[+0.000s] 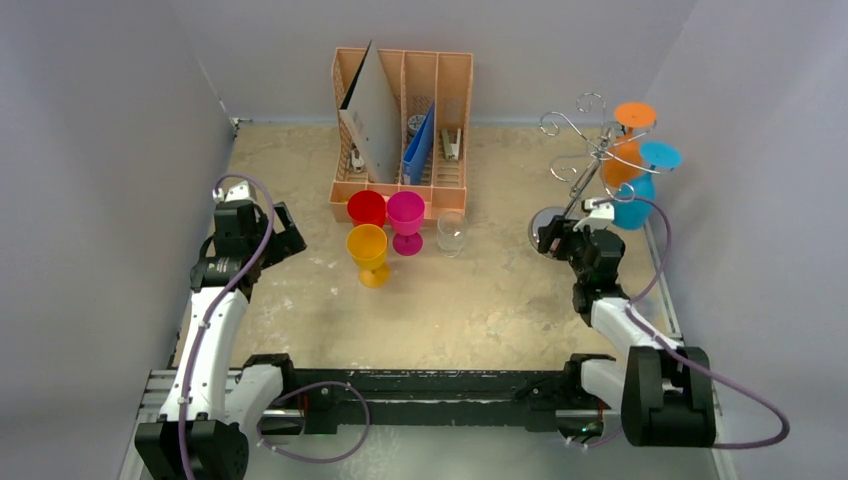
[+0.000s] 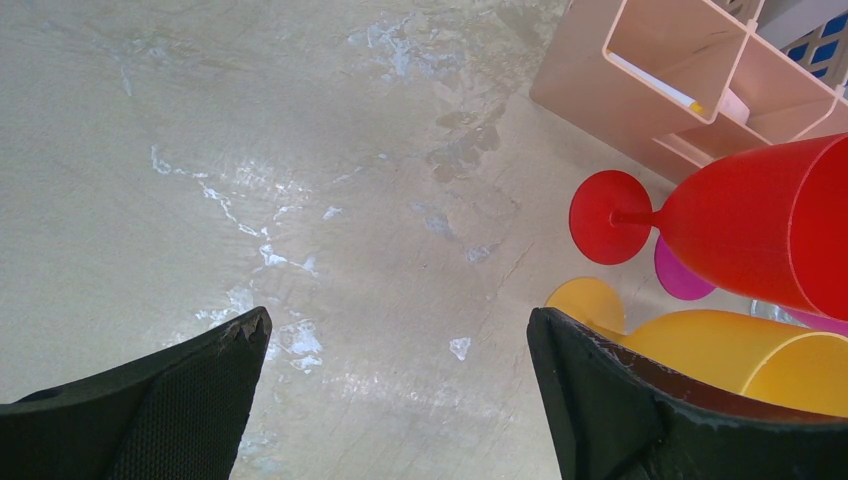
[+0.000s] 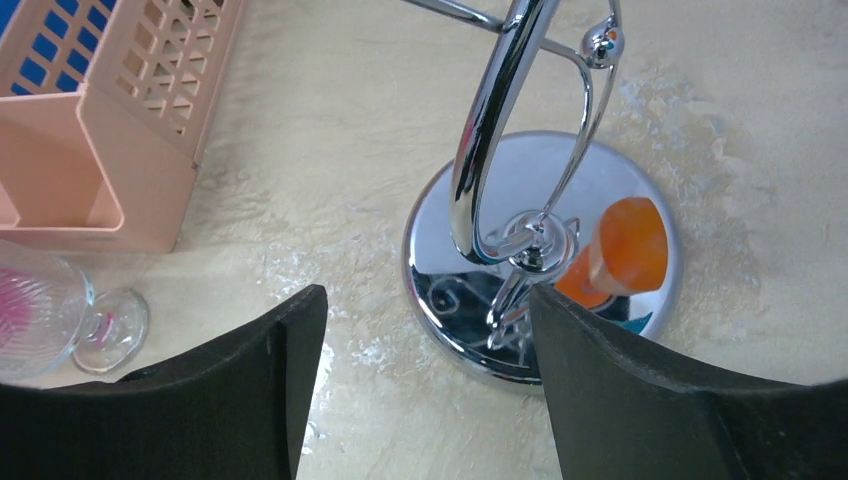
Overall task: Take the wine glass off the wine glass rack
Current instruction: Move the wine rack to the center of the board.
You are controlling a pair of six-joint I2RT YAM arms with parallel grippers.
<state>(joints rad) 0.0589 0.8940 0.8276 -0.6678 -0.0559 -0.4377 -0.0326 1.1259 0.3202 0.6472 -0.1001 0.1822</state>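
The silver wire wine glass rack [image 1: 585,150] stands at the back right on a round shiny disc base [image 3: 560,170]. An orange wine glass [image 1: 626,150] and a teal wine glass [image 1: 640,195] hang upside down on its right arms. My right gripper [image 1: 553,238] is open and empty, low beside the base. In the right wrist view the right gripper [image 3: 425,295] sits at the disc's near left edge, and the bent stem [image 3: 485,130] rises just beyond. My left gripper [image 1: 288,238] is open and empty over bare table at the left, and in its own view [image 2: 398,315] nothing is between the fingers.
A red [image 1: 366,208], a magenta [image 1: 406,215], a yellow [image 1: 368,250] and a clear glass [image 1: 451,232] stand mid-table in front of the peach slotted organiser [image 1: 400,130]. The clear glass [image 3: 60,310] is left of my right gripper. Grey walls stand close on both sides.
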